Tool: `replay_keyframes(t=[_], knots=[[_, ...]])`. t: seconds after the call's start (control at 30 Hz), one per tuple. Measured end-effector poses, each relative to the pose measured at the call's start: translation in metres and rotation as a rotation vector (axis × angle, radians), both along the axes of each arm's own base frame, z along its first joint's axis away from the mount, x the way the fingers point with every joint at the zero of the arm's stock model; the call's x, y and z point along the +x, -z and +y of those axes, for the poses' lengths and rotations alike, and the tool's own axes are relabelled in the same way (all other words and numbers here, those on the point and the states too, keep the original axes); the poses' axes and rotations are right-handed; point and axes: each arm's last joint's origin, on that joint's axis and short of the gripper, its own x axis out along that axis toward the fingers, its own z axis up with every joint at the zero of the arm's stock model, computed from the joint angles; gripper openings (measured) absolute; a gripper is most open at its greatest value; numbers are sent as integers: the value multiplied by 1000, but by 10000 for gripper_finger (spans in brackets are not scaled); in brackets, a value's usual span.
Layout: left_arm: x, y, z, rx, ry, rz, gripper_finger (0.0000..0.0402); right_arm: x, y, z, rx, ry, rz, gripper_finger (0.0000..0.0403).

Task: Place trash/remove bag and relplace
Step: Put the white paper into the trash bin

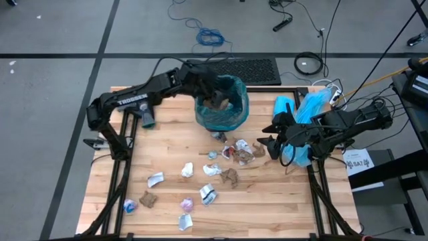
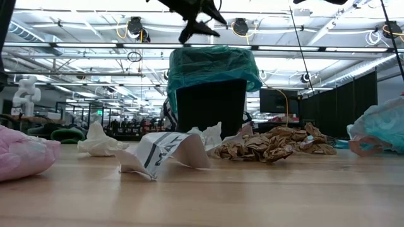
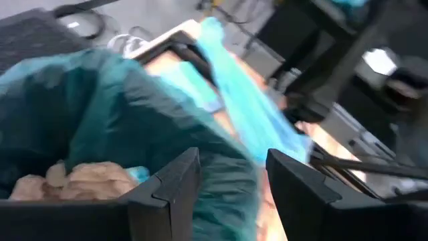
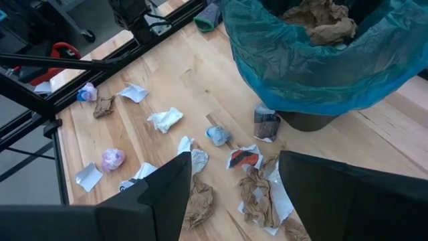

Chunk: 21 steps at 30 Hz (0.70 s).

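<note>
While the left gripper [image 1: 212, 89] hangs open and empty over the bin [image 2: 210, 110] at upper centre of the overhead view, the teal bag [image 1: 231, 110] lines it, folded over the rim, with brown paper wads [image 4: 319, 20] inside. Scraps [image 1: 231, 154] litter the table [image 1: 281, 207] below. The right gripper [image 1: 267, 137], fingers spread, waits at centre right. Thin, crinkly, slippery film likely tears; pinching the folded rim looks safest.

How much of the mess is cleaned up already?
Only a little. Some brown paper wads already sit inside the bag. The left gripper hangs over the bin with open fingers, holding nothing. Many scraps still lie on the table. The bag swap has not started.
</note>
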Motion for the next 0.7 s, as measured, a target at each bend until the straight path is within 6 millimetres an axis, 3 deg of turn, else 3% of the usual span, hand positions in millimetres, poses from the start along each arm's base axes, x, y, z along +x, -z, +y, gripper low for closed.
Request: replay_keyframes(t=[0.2,0.37,0.53,0.7], knots=[[-46,-27,-34,-88,58,79,175,-1,1,0,-3,-3,15,217],[-95,-41,-84,-139,-43,246,175,-1,1,0,-5,-6,18,217],[-131,-38,-138,-174,-142,418,176,-1,2,0,-8,-6,25,217],[-145,-18,-187,-209,-179,545,176,-1,2,0,-12,-10,26,217]])
